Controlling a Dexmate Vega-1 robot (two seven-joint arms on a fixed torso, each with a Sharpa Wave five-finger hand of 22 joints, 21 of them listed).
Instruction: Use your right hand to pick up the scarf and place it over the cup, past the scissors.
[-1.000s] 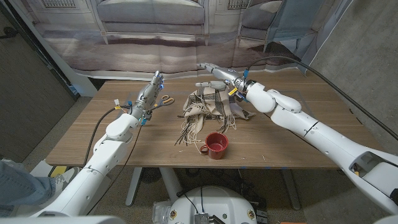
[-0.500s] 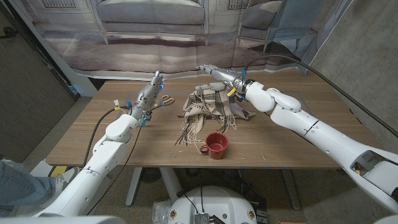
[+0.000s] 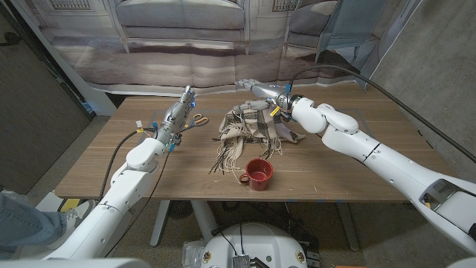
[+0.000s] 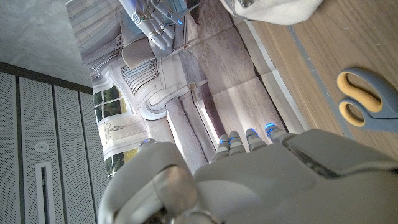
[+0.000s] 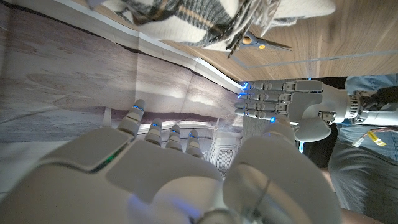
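Head view: the reach is in hand. The right hand [image 3: 260,91] hovers at the scarf's [image 3: 249,126] 12 o'clock, fingers spread, holding nothing. Next it must drop and gather the soft, fringed plaid cloth. The glossy red cup [image 3: 259,174] sits at the scarf's 6 o'clock, the scissors [image 3: 198,119] at 9 o'clock on the wood-grain tabletop [image 3: 104,167].

Left wrist view: the left hand [image 4: 249,180] is empty, fingers straight.

Right wrist view: the right hand's fingers [image 5: 163,132] are extended, apart.

— What stands behind the wooden table [image 3: 97,167]?
— A printed backdrop [image 3: 186,45] hung like a curtain, picturing a room with a pale sofa and a wooden floor.
— And to the sides?
— A dark grey panel [image 3: 33,112] on the left, a bare concrete wall [image 3: 439,67] on the right.
— The floor?
— Grey, seen beside the table's white legs [image 3: 160,222].
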